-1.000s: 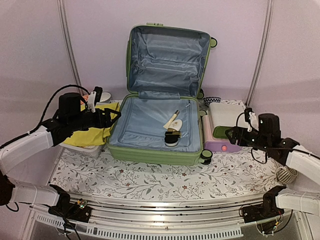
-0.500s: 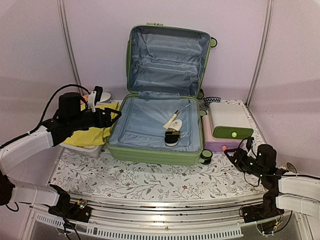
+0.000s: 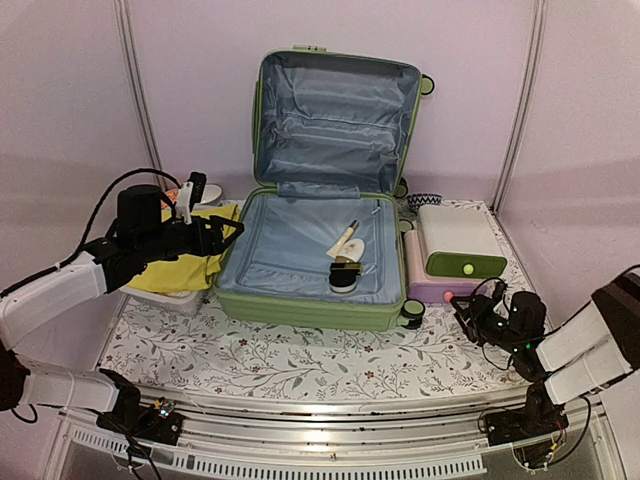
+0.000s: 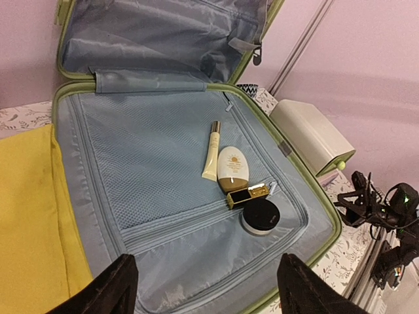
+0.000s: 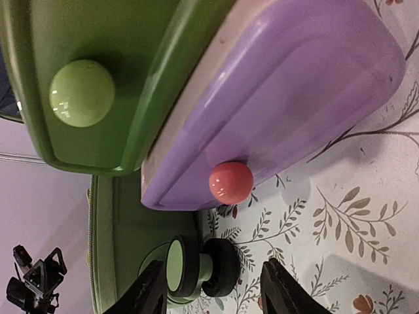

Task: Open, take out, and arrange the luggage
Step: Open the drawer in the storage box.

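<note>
Luggage (image 3: 310,270): lying open mid-bench (image 3: 300,368), lid upright at the wall; cosmetics (image 4: 232,173) inside, labels unreadable.
Left claw (image 4: 206,288): spread, empty, at the luggage's left rim; fingers cut off below.
Right claw (image 5: 216,291): spread, empty, near the wheel (image 5: 222,268); only its fingertips show.

The suitcase (image 3: 300,305) is light green outside, with a grey-blue lining (image 4: 144,170) and a black wheel (image 5: 219,267) with a pale green hub. The tabletop (image 3: 300,365) is white, printed with grey-brown leafy sprigs and small flowers. Left of the suitcase lies a yellow cloth (image 3: 185,268). Right of the suitcase, the box (image 3: 455,235) has a white top, a green drawer with a lime knob (image 5: 82,93), and a purple drawer with a coral-pink knob (image 5: 230,182).
</note>
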Controlling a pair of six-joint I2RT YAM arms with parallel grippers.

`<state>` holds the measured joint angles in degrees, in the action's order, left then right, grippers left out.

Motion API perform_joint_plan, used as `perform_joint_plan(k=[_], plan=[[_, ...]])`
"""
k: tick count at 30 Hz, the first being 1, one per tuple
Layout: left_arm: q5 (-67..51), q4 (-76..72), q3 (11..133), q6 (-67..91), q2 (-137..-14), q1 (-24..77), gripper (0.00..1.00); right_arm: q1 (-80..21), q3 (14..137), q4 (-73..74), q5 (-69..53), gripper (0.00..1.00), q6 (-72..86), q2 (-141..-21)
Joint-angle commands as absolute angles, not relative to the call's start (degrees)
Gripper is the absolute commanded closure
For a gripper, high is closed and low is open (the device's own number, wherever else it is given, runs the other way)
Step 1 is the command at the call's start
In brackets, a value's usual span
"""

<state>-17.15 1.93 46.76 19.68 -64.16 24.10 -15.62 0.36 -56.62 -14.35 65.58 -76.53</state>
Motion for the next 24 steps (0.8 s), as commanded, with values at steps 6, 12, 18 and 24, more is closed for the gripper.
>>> perform_joint_plan(k=[6,12,18,24], plan=[[-16.6,1.1,45.8,18.7,-63.6,25.0,0.24,-13.1,1.2,-96.8,-18.8,0.54,72.2,-106.3],[-16.4,1.5,46.5,18.1,-64.4,24.9,0.24,-12.8,4.0,-105.1,-19.7,0.58,74.7,-117.8],[-15.9,1.3,46.7,17.7,-65.1,24.9,0.24,-12.5,5.1,-104.5,-19.6,0.56,72.8,-116.4],[-16.2,1.4,47.0,17.8,-65.9,24.9,0.24,-11.3,7.1,-105.0,-19.0,0.58,74.0,-118.2]])
